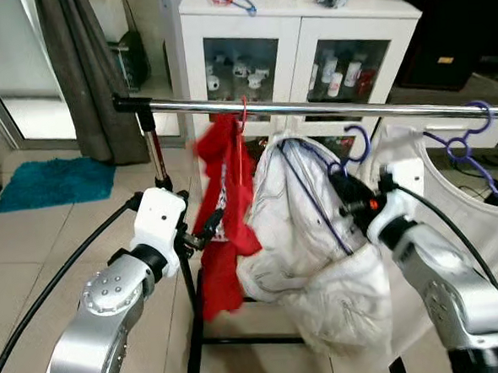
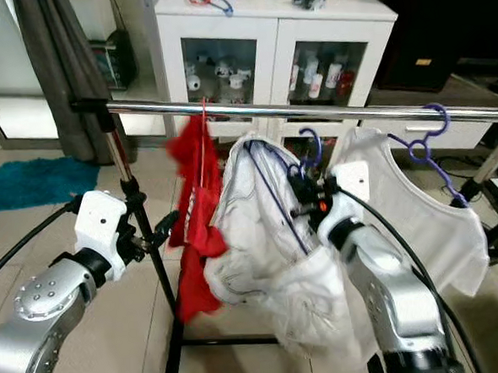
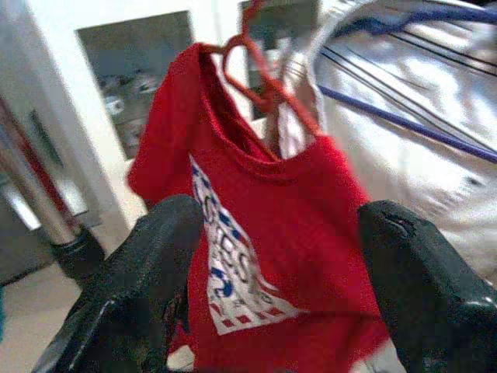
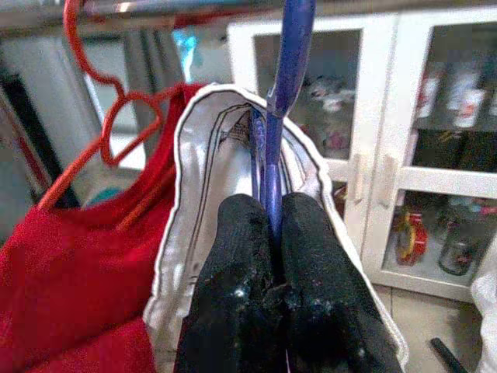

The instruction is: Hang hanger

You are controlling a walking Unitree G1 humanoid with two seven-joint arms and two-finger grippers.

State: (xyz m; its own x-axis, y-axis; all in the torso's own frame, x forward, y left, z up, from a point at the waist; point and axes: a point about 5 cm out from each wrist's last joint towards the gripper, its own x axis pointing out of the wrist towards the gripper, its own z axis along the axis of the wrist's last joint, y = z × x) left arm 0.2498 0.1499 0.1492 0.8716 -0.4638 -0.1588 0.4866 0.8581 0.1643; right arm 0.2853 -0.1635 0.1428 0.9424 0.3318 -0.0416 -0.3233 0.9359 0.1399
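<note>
Our right end effector [image 4: 268, 295] has its two fingers pinched tight on the neck of the blue hanger [image 4: 281, 101], which carries a white garment [image 1: 312, 250]; its hook [image 1: 358, 142] sits just below the chrome rail [image 1: 312, 108], not over it. Our left end effector [image 3: 272, 287] is spread wide and holds nothing, just beside the red shirt [image 1: 225, 213], which hangs from the rail on a red hanger [image 4: 101, 132]. A white shirt [image 2: 411, 210] on a second blue hanger [image 2: 424, 142] hangs further right. A white cabinet [image 1: 300, 48] stands behind the rack.
</note>
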